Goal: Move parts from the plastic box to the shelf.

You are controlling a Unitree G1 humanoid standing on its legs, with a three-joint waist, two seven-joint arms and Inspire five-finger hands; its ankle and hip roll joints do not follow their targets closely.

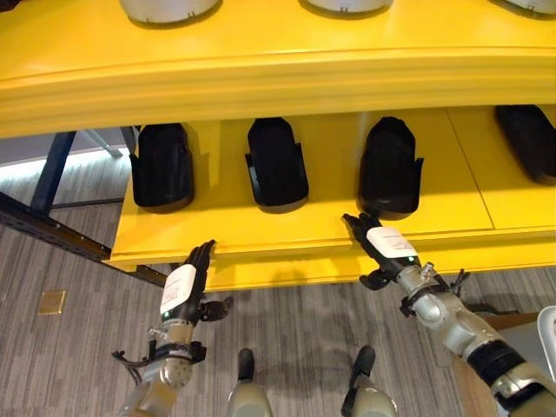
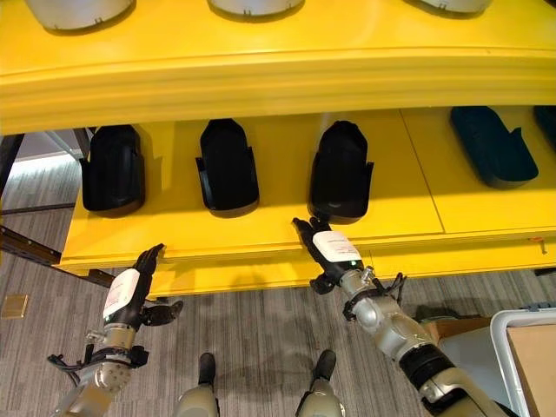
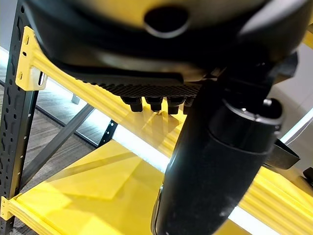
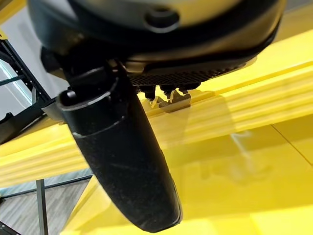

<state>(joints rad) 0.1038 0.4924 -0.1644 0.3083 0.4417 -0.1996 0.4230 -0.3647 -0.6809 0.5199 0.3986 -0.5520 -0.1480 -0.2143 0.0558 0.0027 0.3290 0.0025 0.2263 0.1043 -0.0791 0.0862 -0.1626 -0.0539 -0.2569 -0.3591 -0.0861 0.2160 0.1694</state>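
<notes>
Several black moulded parts lie in a row on the yellow shelf's lower board (image 1: 330, 221): one at the left (image 1: 162, 165), one beside it (image 1: 276, 161), a third (image 1: 391, 165) and a fourth at the far right (image 1: 527, 139). My right hand (image 1: 382, 243) is open, fingers straight, its fingertips over the board's front edge just below the third part and holding nothing. My left hand (image 1: 187, 287) is open and empty too, raised in front of the shelf's front lip, below the left part. A corner of the pale plastic box (image 2: 521, 334) shows at lower right.
The shelf's thick yellow upper beam (image 1: 278, 82) overhangs the lower board, with pale rounded objects (image 1: 169, 9) on top. A dark steel frame post (image 1: 52, 174) stands at the left. Grey carpet floor (image 1: 295, 330) lies below the shelf.
</notes>
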